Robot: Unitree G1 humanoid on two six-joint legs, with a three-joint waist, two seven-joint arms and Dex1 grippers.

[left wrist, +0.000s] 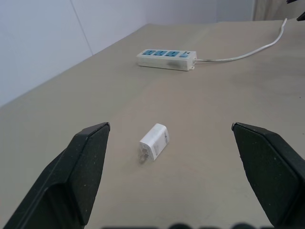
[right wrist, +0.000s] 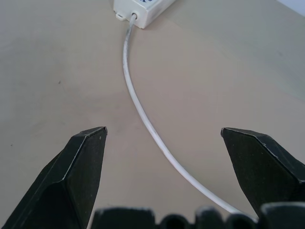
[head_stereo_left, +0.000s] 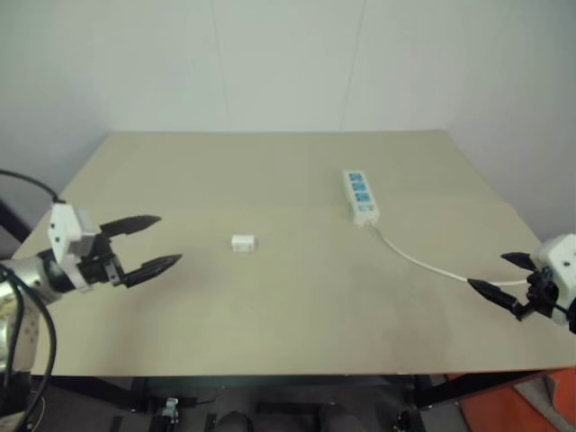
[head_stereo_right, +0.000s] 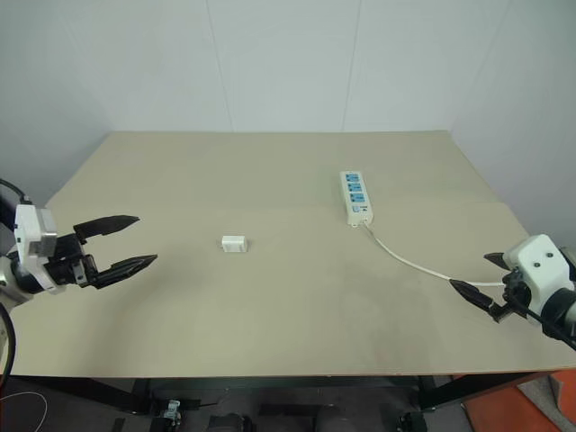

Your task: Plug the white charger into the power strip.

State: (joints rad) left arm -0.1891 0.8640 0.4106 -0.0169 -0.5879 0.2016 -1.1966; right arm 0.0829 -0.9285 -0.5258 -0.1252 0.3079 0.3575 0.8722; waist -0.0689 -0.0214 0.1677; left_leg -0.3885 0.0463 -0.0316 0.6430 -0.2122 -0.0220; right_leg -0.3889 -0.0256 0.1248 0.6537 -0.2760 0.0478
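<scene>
Black-fingered left gripper (head_stereo_left: 155, 241) and right gripper (head_stereo_left: 505, 275) agape, empty

chargers: 1, white charger (head_stereo_left: 243, 243) | power strips: 1, power strip (head_stereo_left: 360, 196) right of charger | blue sockets: 3 | cords: 1, cord (head_stereo_left: 418, 261)

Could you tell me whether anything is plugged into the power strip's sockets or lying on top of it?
Nothing rests on the power strip: its three blue sockets are empty. The charger lies apart on the table. The strip's underside, flat on the table, cannot be seen.
</scene>
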